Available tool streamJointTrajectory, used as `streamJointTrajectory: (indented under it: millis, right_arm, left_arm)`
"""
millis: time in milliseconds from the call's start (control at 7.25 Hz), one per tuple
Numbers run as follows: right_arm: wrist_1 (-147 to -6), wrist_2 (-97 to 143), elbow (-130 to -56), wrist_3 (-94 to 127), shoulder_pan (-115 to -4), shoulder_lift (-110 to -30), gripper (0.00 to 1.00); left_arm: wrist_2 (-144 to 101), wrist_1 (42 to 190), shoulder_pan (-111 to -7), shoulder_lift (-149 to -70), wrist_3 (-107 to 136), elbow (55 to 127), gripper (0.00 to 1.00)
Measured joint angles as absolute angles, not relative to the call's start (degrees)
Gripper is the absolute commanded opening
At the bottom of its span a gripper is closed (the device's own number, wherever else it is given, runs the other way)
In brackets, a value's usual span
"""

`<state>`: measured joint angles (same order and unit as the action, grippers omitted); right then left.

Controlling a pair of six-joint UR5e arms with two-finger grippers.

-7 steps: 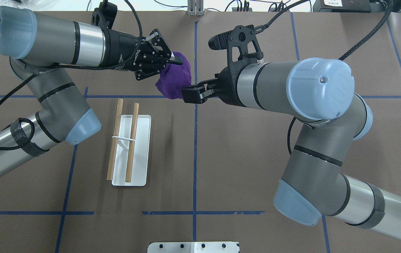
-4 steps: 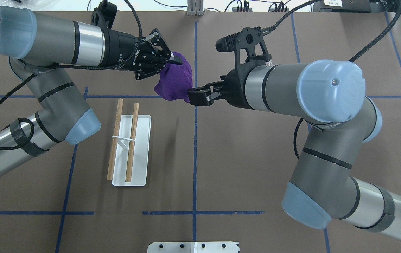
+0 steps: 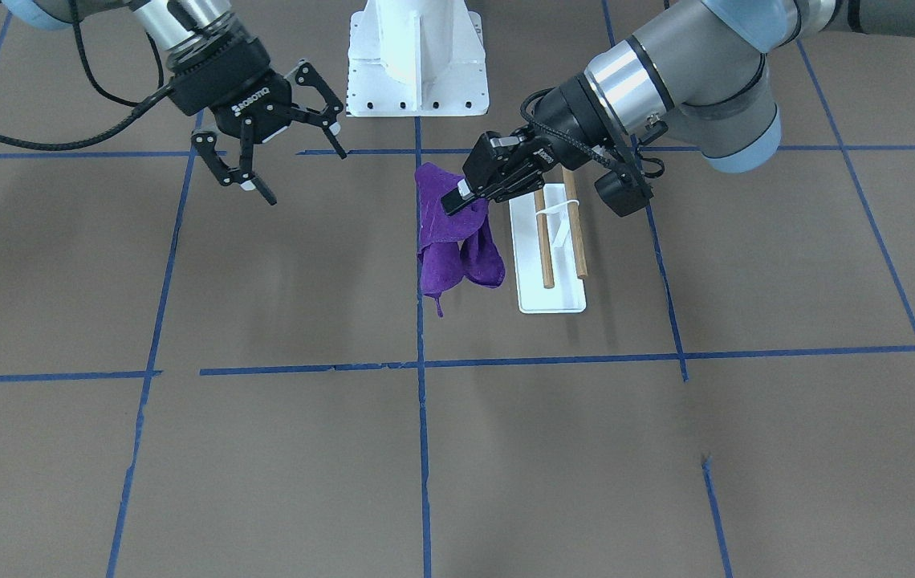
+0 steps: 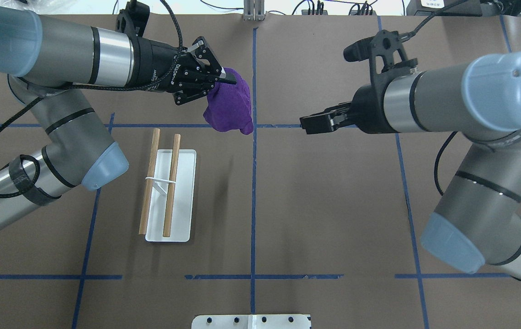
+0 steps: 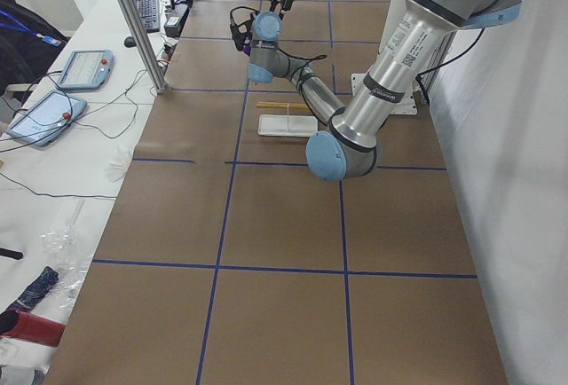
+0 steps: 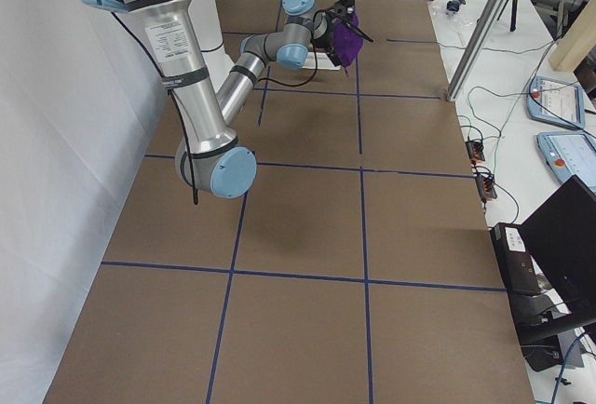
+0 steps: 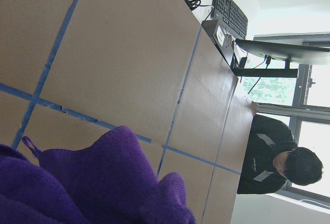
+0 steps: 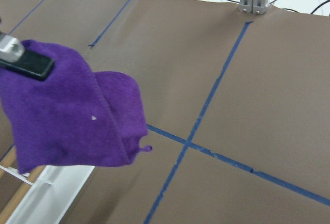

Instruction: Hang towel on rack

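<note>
A purple towel (image 4: 229, 106) hangs crumpled above the table, gripped at its top by my left gripper (image 4: 229, 79), which is shut on it. In the front view the towel (image 3: 448, 245) hangs from the left gripper (image 3: 464, 194) just beside the rack. The rack (image 4: 183, 201) stands on a white base, with two brown wooden rods (image 4: 172, 183) on a white upright, nearer the robot than the towel. My right gripper (image 3: 305, 177) is open and empty, well apart from the towel. The right wrist view shows the towel (image 8: 67, 115) and a corner of the rack's base (image 8: 46, 198).
The large white pedestal (image 3: 417, 56) with bolt holes stands at the robot's edge of the table, also in the overhead view (image 4: 251, 321). Blue tape lines (image 4: 253, 183) cross the brown table. A person (image 7: 273, 157) sits beyond the table's far edge.
My right gripper has drawn back to the right, away from the towel's lower edge. The towel now hangs from the left gripper alone, which has stayed almost still.
</note>
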<state>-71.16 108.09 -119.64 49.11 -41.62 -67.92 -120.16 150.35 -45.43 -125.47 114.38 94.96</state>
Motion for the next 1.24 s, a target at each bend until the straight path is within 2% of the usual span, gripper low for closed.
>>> streamJointTrajectory:
  millis: [276, 552, 1241]
  right_arm:
    - [-79.0, 115.5, -119.7, 48.2, -49.1, -70.1, 1.00]
    - [-85.7, 117.4, -119.5, 43.9, -54.1, -71.6, 1.00]
    - [-99.2, 118.3, -119.0, 17.9, -66.0, -80.2, 1.00]
  left_arm:
    - [-116.8, 142.3, -44.1, -124.0, 114.6, 100.7, 0.00]
    - [-107.4, 130.0, -38.3, -121.9, 114.1, 107.4, 0.00]
    - [-88.2, 96.2, -27.4, -121.6, 102.1, 117.4, 0.00]
